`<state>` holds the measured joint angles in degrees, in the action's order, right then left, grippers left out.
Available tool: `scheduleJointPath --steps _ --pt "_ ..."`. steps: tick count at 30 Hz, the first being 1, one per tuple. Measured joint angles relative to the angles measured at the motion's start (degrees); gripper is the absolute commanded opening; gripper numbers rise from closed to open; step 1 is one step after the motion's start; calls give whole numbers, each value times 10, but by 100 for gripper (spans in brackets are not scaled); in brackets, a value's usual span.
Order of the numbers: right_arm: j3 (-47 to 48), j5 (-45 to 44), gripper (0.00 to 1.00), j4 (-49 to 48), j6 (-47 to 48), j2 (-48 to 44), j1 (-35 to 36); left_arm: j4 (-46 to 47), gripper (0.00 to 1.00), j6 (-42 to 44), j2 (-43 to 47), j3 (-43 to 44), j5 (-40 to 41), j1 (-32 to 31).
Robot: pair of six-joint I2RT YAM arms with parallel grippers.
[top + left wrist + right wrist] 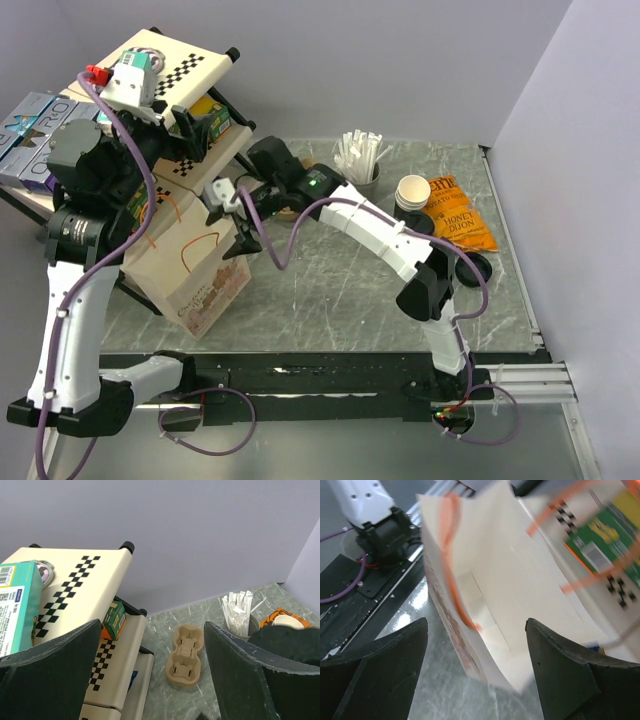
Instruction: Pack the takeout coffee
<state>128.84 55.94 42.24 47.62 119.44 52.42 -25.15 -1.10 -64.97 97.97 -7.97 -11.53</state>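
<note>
A dark cup with a round black top (420, 225), apparently the takeout coffee, stands just in front of the white cups (412, 190) and is partly hidden by my right arm. The brown paper bag (200, 270) stands open at the left, in front of the shelf. My right gripper (235, 225) is open and empty at the bag's mouth; its wrist view looks into the bag (510, 610) between the fingers (476, 625). My left gripper (195, 130) is open and empty, raised beside the shelf. Its wrist view (152, 630) looks past the shelf to the wall.
A checkered shelf (185, 60) with boxes stands at the back left. A pulp cup carrier (185, 657) lies on the table, with a straw holder (360, 160), an orange snack bag (460, 215) and a loose black lid (475, 268) to the right.
</note>
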Motion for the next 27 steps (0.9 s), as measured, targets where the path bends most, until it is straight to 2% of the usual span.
scheduleJointPath --steps 6,17,21,24,27 --pt "-16 -1 77 12 33 1 33 0 89 0 21 -13 -2 4" --pt "-16 -31 56 34 67 23 31 -2 88 -2 27 -17 -17 22" --pt "-20 -43 51 37 82 23 31 -1 88 -11 25 -17 -30 29" --pt "-42 -56 41 40 91 16 31 1 88 -17 23 -17 -40 33" --pt "-63 -71 20 44 94 3 31 4 88 -19 21 -17 -49 34"
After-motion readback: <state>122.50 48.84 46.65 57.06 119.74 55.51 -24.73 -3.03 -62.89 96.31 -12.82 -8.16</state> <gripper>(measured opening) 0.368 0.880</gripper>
